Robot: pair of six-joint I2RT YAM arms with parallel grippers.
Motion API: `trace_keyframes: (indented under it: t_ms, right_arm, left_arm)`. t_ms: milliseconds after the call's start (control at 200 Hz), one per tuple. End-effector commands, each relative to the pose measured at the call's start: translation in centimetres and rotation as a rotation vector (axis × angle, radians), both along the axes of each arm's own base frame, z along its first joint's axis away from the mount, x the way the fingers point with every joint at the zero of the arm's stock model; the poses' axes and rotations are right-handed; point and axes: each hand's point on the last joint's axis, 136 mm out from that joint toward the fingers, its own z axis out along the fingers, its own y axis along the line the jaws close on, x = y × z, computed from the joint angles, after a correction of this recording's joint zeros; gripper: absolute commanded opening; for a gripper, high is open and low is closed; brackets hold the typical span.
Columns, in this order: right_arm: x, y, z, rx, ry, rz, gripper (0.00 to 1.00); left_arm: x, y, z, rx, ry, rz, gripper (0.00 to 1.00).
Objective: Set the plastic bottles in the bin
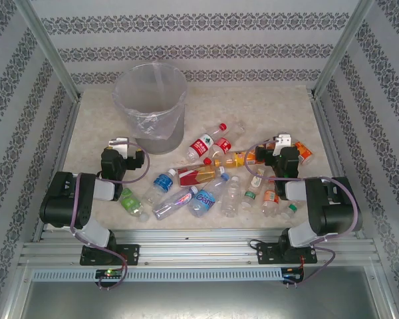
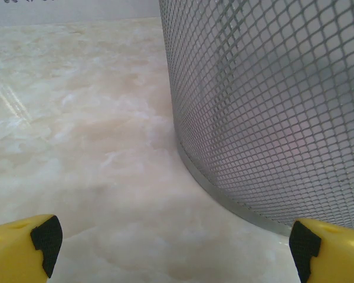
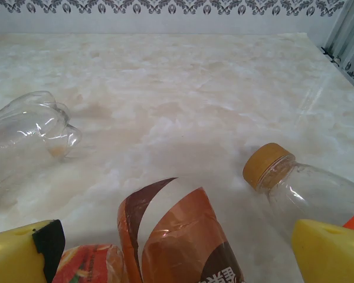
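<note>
- Left gripper (image 2: 171,250): jaws wide, empty, low just beside the bin (image 2: 271,106).
- Right gripper (image 3: 177,253): jaws wide, empty, over an orange-labelled bottle (image 3: 192,233).
- Bottles (image 1: 203,179) lie scattered on the table (image 1: 93,113); seemingly none binned, so everything remains.

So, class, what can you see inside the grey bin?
A clear crinkled plastic bag lines the bin; nothing else is visible inside. The near wall and bag folds cover its floor, so that part cannot be checked.
</note>
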Motion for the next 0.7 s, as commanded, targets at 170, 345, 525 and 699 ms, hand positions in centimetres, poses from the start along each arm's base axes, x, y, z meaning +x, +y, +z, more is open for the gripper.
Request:
trace_keyframes:
  t_ms: [170, 345, 525, 699]
  right_arm:
    - [0.59, -0.07, 1.09, 0.006, -0.030, 0.004, 0.98]
    - [0.61, -0.03, 1.05, 0.007, -0.028, 0.006, 0.98]
    - [0.62, -0.03, 1.12, 0.008, -0.030, 0.006, 0.98]
    - [0.62, -0.08, 1.05, 0.009, -0.028, 0.005, 0.98]
  left_arm:
    - [0.27, 0.30, 0.73, -0.005, -0.018, 0.000, 1.00]
    - [0.33, 0.58, 0.72, -0.006, -0.016, 0.016, 1.00]
    - [0.31, 0.93, 0.67, -0.004, -0.014, 0.037, 1.00]
    - [0.33, 0.90, 0.69, -0.005, -0.015, 0.037, 1.00]
